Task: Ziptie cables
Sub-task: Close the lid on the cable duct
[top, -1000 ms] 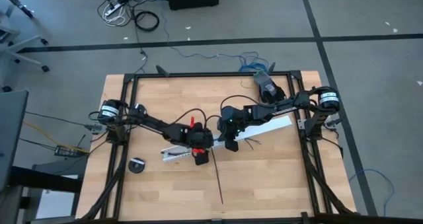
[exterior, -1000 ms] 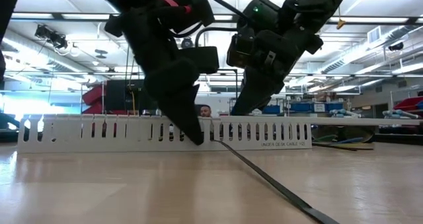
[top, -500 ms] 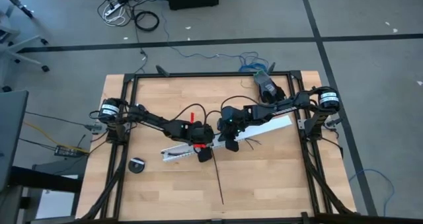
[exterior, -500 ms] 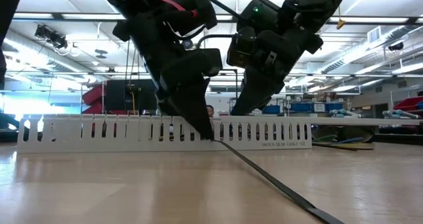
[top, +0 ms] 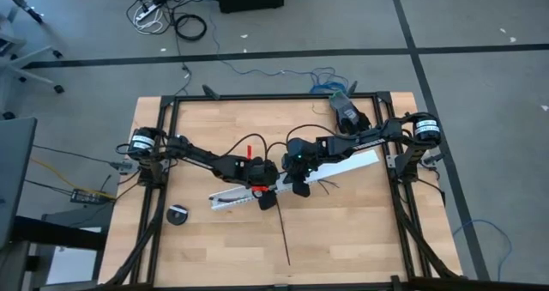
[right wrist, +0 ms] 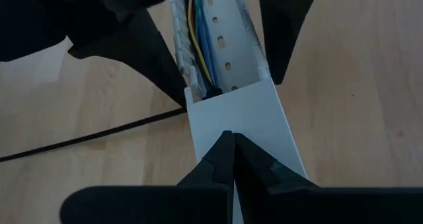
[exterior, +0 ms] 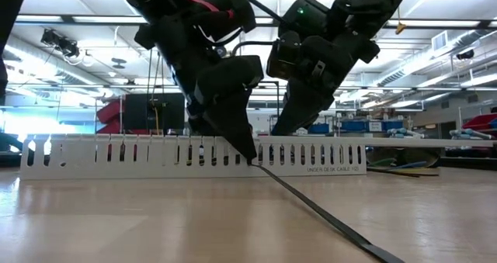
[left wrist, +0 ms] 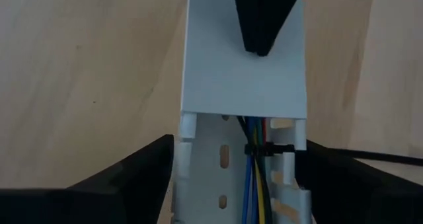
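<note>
From above, the left gripper (top: 265, 197) and the right gripper (top: 298, 186) meet near the middle of the pale wooden table (top: 343, 239), both over the long white slotted channel (top: 364, 160) that lies slantwise across it. The ziptie (top: 283, 235), a thin straight black strip, runs from the grippers toward the table's near edge. A small round black disc (top: 177, 215) lies apart near the left rail; loose cords trail on the grey floor beyond.

The level view shows the channel's slotted wall (exterior: 93, 156) as a row of upright white teeth, the left arm's finger tip touching down at it, and the ziptie (exterior: 326, 216) lying flat on the wood.

The left wrist view looks into the channel: the cables (left wrist: 254, 178), blue, yellow and red among them, lie inside, crossed by a thin black band. The left fingers (left wrist: 119, 181) stand wide, one either side of the channel, with the right arm's finger tip pressing the smooth lid (left wrist: 225, 72).

The right wrist view shows its fingers (right wrist: 218, 168) pinched together on the lid, holding nothing, the cables (right wrist: 198, 32) ahead.
</note>
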